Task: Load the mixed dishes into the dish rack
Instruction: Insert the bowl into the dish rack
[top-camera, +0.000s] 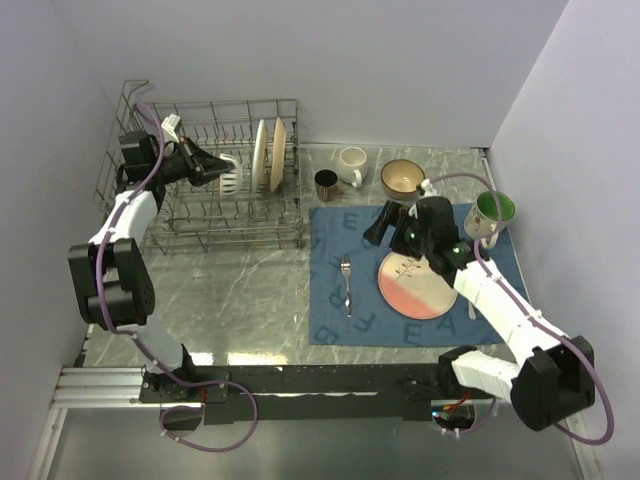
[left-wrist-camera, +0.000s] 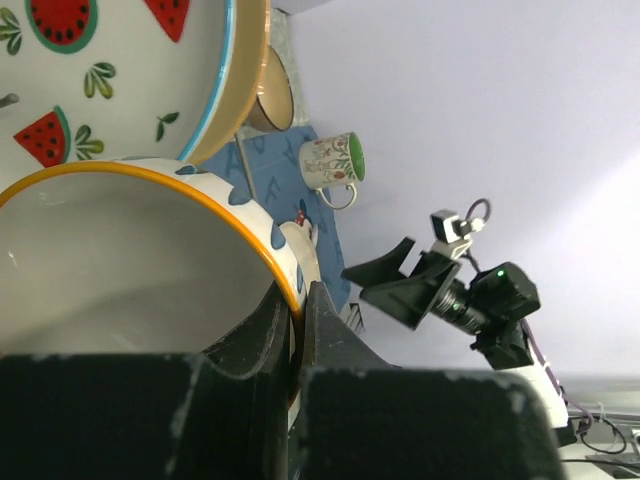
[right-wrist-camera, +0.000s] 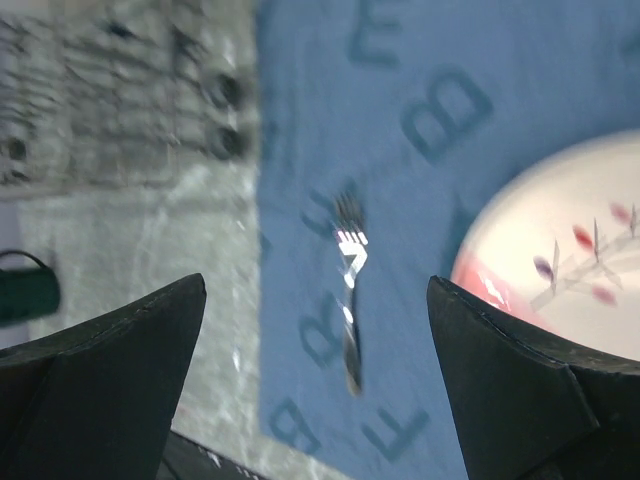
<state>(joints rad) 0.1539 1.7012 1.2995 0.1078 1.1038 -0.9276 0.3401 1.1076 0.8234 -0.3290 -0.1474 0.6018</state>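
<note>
Quick look at the setup: the left hand (left-wrist-camera: 297, 310) is pinched shut on the rim of a white bowl with an orange edge and blue blotches on the outside (left-wrist-camera: 130, 260). It's holding that bowl on its side inside the big grey wire dish rack (top-camera: 210, 225) at the far left of the marbled grey worktop (top-camera: 250, 290). I can't tell if the bowl is actually resting on the tines. Right next to it in the rack a white plate painted with watermelon slices (left-wrist-camera: 100, 80) stands on edge, with a tan plate (top-camera: 279, 150) upright just beside that. The right hand (right-wrist-camera: 316, 300) is wide open with nothing in it, hanging over the blue placemat with big letters (top-camera: 330, 320). From its wrist camera, which is pretty blurry, a metal fork (right-wrist-camera: 348, 300) lies on the mat below the gap between the fingers. A round pink-and-cream plate with a little twig pattern (top-camera: 418, 285) lies flat on the mat to the right of the fork. Along the far edge of the mat there's a dark mug (top-camera: 326, 184), a white mug (top-camera: 352, 165) and a small brown-rimmed cream bowl (top-camera: 402, 178). A floral mug with a green inside (top-camera: 493, 212) sits at the mat's far right corner. All of those are outside the rack.
</note>
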